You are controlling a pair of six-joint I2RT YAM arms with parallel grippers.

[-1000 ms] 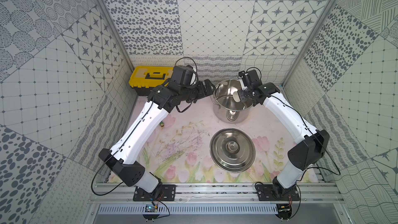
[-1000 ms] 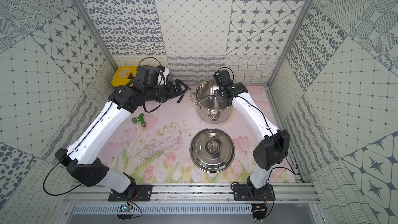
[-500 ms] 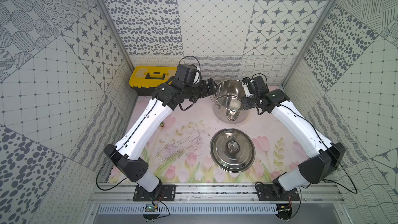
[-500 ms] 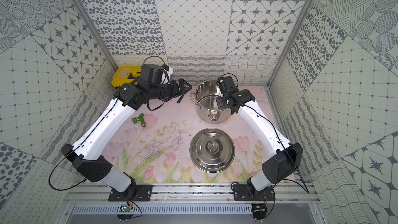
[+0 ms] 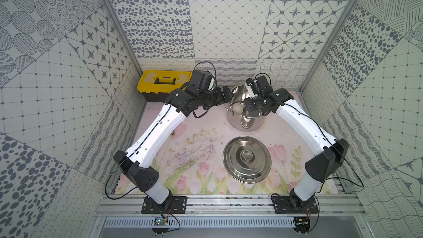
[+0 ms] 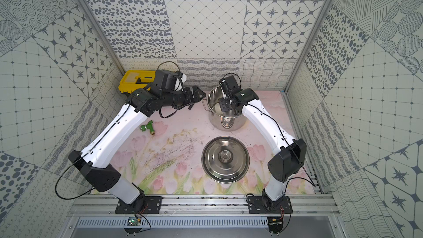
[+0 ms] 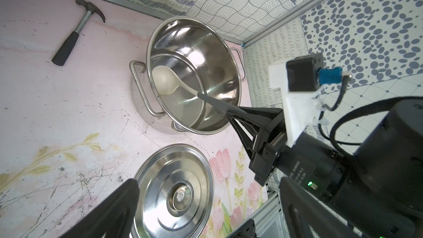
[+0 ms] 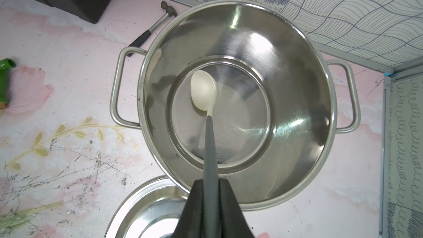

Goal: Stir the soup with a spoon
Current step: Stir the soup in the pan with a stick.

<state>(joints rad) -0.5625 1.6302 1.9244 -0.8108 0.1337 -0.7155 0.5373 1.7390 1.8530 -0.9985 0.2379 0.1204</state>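
Top view: floral mat (image 5: 201, 122), patterned walls (image 5: 229, 31)

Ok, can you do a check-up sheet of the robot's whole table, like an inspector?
Surface: pink floral mat, scuffed with dark scratches.
Job's things: stockpot upright at the back, no liquid seen inside; spoon with its bowl low inside the pot; lid lying on the mat in front of the pot.
Clutter: claw hammer left of the pot; green fitting; yellow toolbox in the back corner.
Grippers: right gripper, jaws shut on the spoon's handle; left gripper, jaws open, empty, beside the pot's handle.
Cables: black cable loops at the wrists and bases.
Surroundings: patterned tile walls; metal rail along the front.
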